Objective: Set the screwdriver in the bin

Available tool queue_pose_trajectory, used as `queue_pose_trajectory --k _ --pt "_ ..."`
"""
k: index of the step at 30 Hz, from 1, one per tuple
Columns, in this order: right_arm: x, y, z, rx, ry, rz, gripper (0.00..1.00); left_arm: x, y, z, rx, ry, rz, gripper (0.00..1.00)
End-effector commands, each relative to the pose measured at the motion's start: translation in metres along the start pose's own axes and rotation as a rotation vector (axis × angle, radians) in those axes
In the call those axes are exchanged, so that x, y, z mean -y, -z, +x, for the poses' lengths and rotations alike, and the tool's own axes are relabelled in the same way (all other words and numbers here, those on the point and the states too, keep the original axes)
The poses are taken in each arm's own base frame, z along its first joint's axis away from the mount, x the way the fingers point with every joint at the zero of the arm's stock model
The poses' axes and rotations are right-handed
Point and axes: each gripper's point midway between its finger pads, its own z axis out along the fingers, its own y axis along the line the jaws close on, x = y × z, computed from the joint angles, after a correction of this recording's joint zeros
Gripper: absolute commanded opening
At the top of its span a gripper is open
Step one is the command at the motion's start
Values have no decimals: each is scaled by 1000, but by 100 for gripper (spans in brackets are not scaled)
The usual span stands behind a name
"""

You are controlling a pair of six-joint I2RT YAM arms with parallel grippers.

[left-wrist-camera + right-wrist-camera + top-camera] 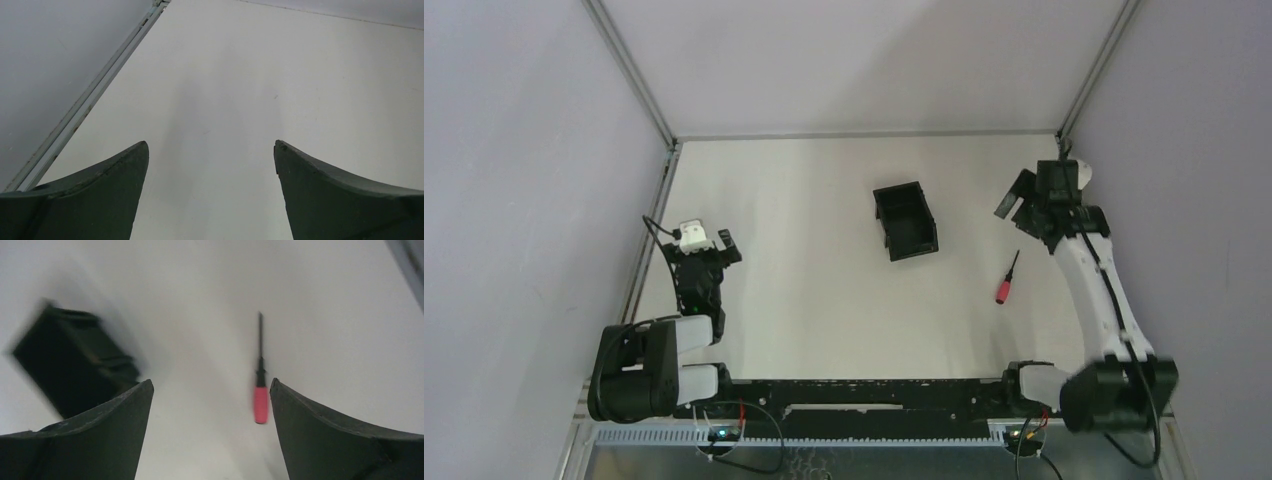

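- We see the R gripper (210, 386) w/ its jaws spread wide and nothing between them but bare tabletop.
- The small screwdriver w/ a short red-pink handle and thin black shaft (259, 371) lies flat on the white table (804, 260), ahead of the R jaws. In the R wrist view it sits inside the gap, close to the right-hand finger (320, 430).
- Its handle end is nearest the jaws and its shaft points away from them. Neither finger touches it.
- The small black plastic rectangular bin (70, 365) is ahead of the left-hand finger in the R wrist view. Its near corner is hidden behind that finger and it looks blurred.
- In the top view the screwdriver (1007, 278) is outside the bin (897, 190) and apart from it, off to the bin's right.
- Also in the top view, the R gripper (1021, 207) is at the far right of the table. The screwdriver is on its near side and the bin on its left.
- The L gripper (211, 145) also has its jaws spread, w/ only plain white table between and ahead of them.
- From the top view the L gripper (720, 246) is near the table's left edge, well apart from the bin and screwdriver.
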Motion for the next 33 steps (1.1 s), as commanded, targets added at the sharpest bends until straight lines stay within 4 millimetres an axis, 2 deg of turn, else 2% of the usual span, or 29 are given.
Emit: queue_pose_trajectory --k 1,3,8,12,15,18,20,22,23,25,29,33 --pt "48 -38 81 -352 44 170 93 2 -8 -25 73 -3 0 100" --pt "60 -57 103 -424 28 188 91 2 -8 -26 74 -3 1 100" --pt "70 -91 150 -586 22 166 78 2 -8 -26 74 -3 -1 100" --pt "79 -110 168 -644 41 189 72 2 -8 -26 74 -2 -1 100" --pt "91 -122 173 -657 50 228 66 3 -8 -26 75 -2 1 100" --pt "99 -130 177 -666 77 244 53 2 -8 -26 75 -3 0 100" --pt "101 -132 180 -685 101 246 40 2 -8 -26 75 -2 0 100" --pt "103 -130 181 -711 115 256 7 2 -8 -26 74 -3 0 100" --pt "101 -129 178 -710 116 251 0 2 -8 -26 74 -3 0 100" --pt "92 -122 161 -686 116 223 0 2 -8 -26 74 -3 0 100" --pt "67 -93 102 -601 150 185 0 2 -8 -26 74 -2 -1 100" --pt "53 -59 53 -582 177 199 0 2 -8 -26 74 -3 -2 100"
